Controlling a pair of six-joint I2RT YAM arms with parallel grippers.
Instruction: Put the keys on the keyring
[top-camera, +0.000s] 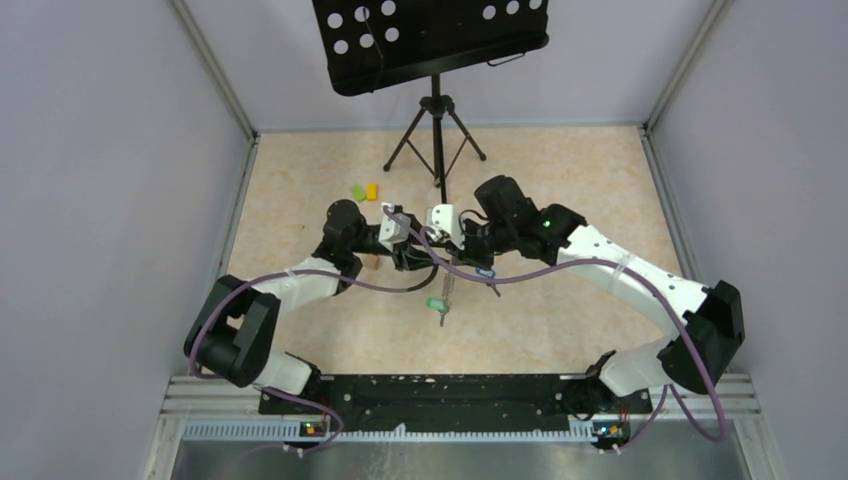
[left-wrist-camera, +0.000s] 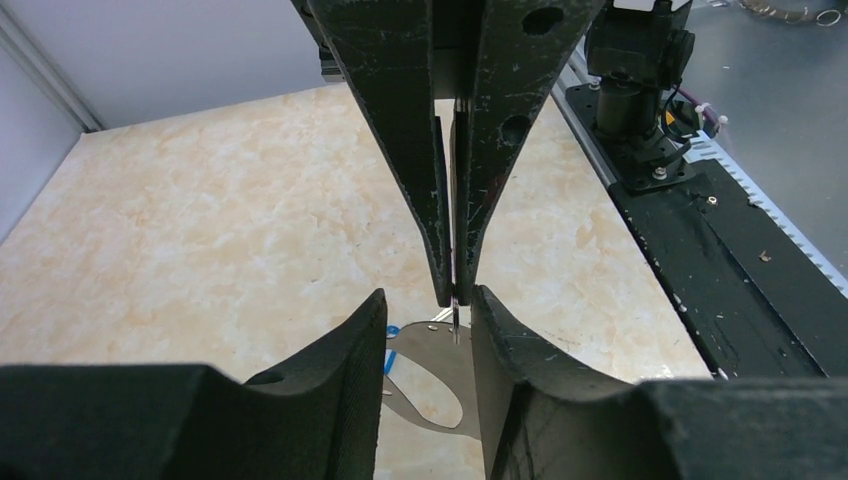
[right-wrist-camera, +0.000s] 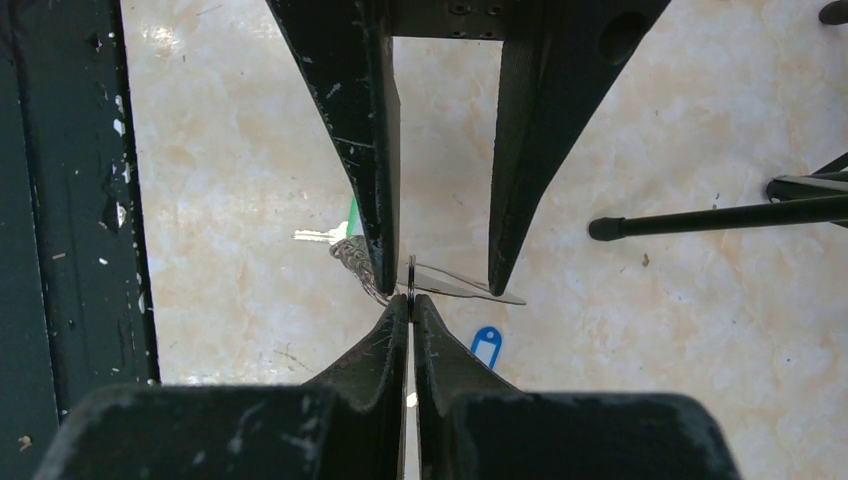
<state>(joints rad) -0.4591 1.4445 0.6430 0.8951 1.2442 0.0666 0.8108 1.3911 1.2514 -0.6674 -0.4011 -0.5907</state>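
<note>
Top view: the arms meet over the middle of the table (top-camera: 300, 180). The right gripper (top-camera: 452, 260) is pinched tight on the upper end of the keyring (top-camera: 447, 290), which runs from it toward 6 o'clock. The green key (top-camera: 437, 303) is at the keyring's lower end. The left gripper (top-camera: 425, 257) sits just at 9 o'clock of the right one. The blue key (top-camera: 485, 272) is at 3 o'clock of the keyring, apart from it. Two blocks (top-camera: 364, 190), one green and one yellow, lie at 11 o'clock, near the tripod (top-camera: 435, 130).

Left wrist: its own fingers (left-wrist-camera: 330, 400), at 6 o'clock, stand partly apart. The right gripper's closed tips come down from 12 o'clock into the gap between them. The keyring shows as a grey oval in that gap, with a sliver of blue at its 9 o'clock.

Right wrist: its own fingers (right-wrist-camera: 395, 345) clamp the keyring's thin edge at centre. The left gripper's fingers reach in from 12 o'clock and straddle the keyring, not closed on it. The chain (right-wrist-camera: 352, 258) and the green key hang at 10 o'clock of the pinch. The blue key lies on the table at 4 o'clock, and a tripod leg is at 3 o'clock.
</note>
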